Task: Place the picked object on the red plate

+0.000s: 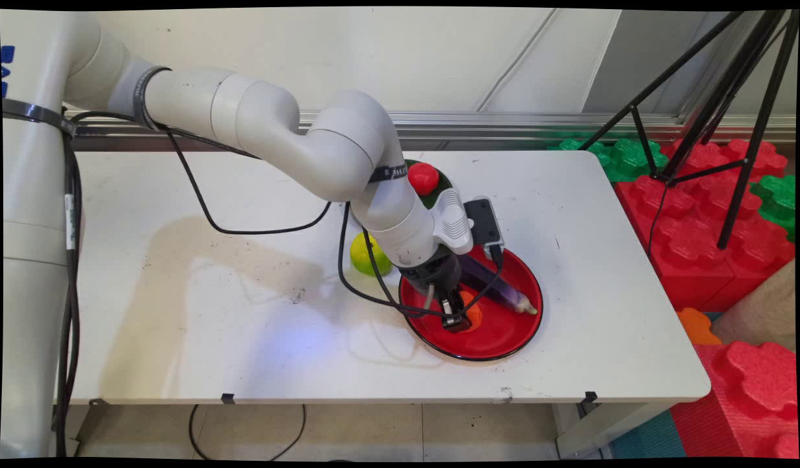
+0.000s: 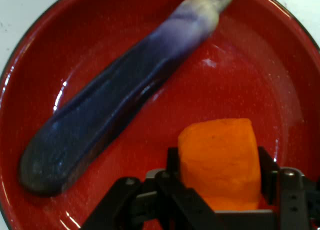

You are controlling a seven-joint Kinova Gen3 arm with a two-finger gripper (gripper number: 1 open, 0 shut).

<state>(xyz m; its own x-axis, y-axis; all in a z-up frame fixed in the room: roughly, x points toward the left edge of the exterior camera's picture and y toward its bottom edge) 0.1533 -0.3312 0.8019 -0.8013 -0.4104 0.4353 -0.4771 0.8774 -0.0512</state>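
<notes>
In the main view the gripper (image 1: 456, 316) is low over the red plate (image 1: 510, 335) and its 2 fingers are clamped on an orange piece (image 1: 472, 312). An eggplant (image 1: 500, 286) lies in the plate beside it. A yellow-green fruit (image 1: 367, 255) is left of the plate, a red fruit (image 1: 423, 177) behind.

In the hand view the fingers (image 2: 172, 170) hold the orange piece (image 2: 220, 162) from both sides over the plate (image 2: 270, 79), near the eggplant (image 2: 120, 99)

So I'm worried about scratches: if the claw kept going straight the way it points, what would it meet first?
Probably the red plate: the claw, shut on the orange piece, points down into it.
</notes>
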